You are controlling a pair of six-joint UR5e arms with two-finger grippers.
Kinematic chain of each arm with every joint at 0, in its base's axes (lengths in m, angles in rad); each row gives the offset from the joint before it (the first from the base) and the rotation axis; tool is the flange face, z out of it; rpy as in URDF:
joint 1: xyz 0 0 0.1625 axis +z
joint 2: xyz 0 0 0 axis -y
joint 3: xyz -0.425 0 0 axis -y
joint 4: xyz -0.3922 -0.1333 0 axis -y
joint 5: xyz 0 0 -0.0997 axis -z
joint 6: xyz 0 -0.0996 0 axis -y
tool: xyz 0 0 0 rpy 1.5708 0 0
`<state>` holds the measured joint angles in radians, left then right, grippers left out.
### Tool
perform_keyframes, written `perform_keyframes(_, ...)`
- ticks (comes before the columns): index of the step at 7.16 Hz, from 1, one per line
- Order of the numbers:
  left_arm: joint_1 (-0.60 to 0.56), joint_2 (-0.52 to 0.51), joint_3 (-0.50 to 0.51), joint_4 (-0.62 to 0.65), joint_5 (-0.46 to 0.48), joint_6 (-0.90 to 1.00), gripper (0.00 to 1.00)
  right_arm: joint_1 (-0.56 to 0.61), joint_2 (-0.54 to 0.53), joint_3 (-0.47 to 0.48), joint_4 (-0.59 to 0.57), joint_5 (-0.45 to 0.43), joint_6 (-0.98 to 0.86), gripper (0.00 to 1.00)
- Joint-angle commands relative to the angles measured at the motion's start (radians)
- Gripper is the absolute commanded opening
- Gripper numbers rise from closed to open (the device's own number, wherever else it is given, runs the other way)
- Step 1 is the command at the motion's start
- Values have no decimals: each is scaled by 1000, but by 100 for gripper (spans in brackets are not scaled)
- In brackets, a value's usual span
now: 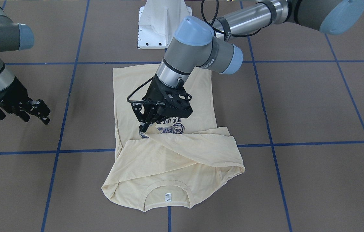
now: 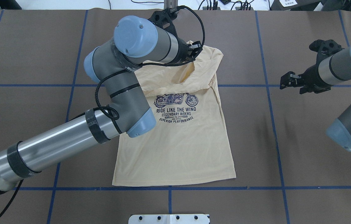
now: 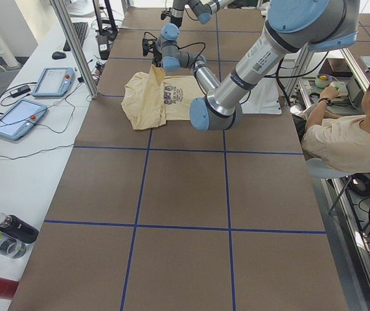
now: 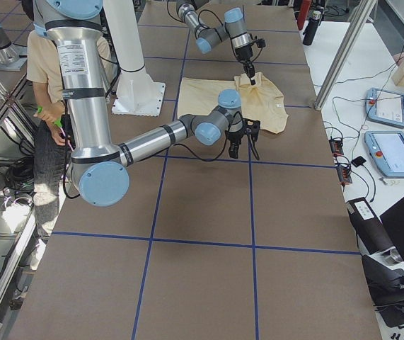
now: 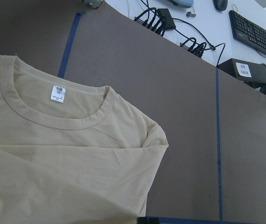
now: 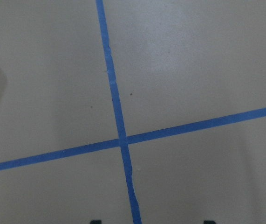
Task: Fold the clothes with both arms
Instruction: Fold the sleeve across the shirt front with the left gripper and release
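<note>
The pale cream-yellow shirt (image 1: 169, 161) lies print side up in the middle of the table (image 2: 302, 140). Its sleeves are folded in across the chest, with the white neck label (image 1: 168, 197) showing; the label (image 5: 58, 93) also shows in the left wrist view. My left gripper (image 1: 143, 128) stands over the motorcycle print (image 2: 177, 99), shut on a raised edge of the folded part. In the overhead view the left wrist hides its fingers. My right gripper (image 1: 41, 114) hovers open above bare table, well clear of the shirt (image 2: 178, 146). The right wrist view holds only table and tape.
Blue tape lines (image 2: 274, 124) grid the brown table. The white pedestal base (image 1: 156, 25) stands at the robot's edge. A seated person (image 3: 346, 139) is beside the table. Tablets (image 3: 16, 116), cables and bottles (image 3: 10, 230) line a white side bench.
</note>
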<state>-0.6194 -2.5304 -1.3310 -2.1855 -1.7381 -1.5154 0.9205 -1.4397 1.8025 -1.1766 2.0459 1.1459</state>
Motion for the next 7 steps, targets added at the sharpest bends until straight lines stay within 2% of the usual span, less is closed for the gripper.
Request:
perform_keyframes(1, 36, -56, 62, -2, 55, -6, 0, 3, -1, 3, 0, 2, 0, 79)
perform_keyframes(3, 40, -74, 101, -13, 57, -6, 0, 30, -2, 6, 0, 34, 0, 79)
perform_keyframes(5, 52, -93, 108, -14, 61, -9, 14, 31, -7, 11, 0, 37, 2, 80)
perform_keyframes(6, 56, -103, 124, -14, 63, -11, 15, 31, -7, 12, 0, 37, 2, 80)
perform_keyframes(7, 58, -107, 124, -14, 61, -11, 43, 31, -7, 23, 0, 37, 5, 81)
